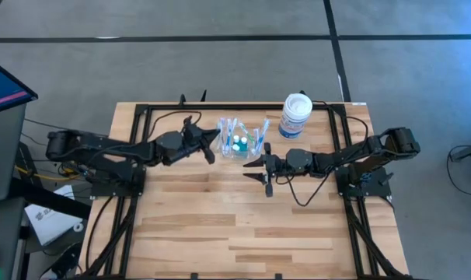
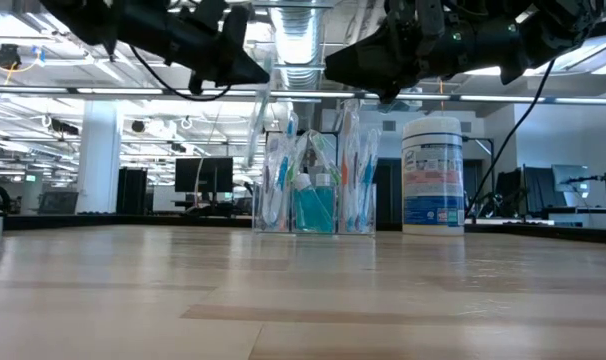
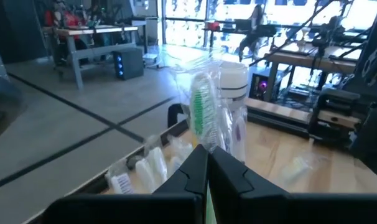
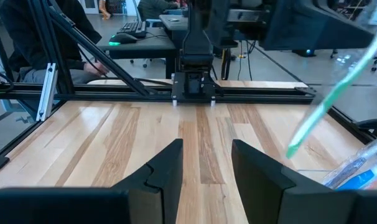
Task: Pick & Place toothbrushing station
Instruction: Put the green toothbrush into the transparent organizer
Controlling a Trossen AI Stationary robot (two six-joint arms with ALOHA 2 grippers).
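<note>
Toothbrushing station stands between left gripper and right gripper.

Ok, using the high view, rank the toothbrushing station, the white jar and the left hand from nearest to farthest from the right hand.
1. toothbrushing station: just behind and to the left of the right hand.
2. white jar: at the table's far edge, to the right.
3. left hand: beyond the station, on its left side.

Clear toothbrushing station sitting upright on the wooden tabletop, packed with toothbrushes and something teal in the middle; white jar just beside it; two dark end effectors hanging above, left end effector and right end effector, both off the tabletop.
</note>
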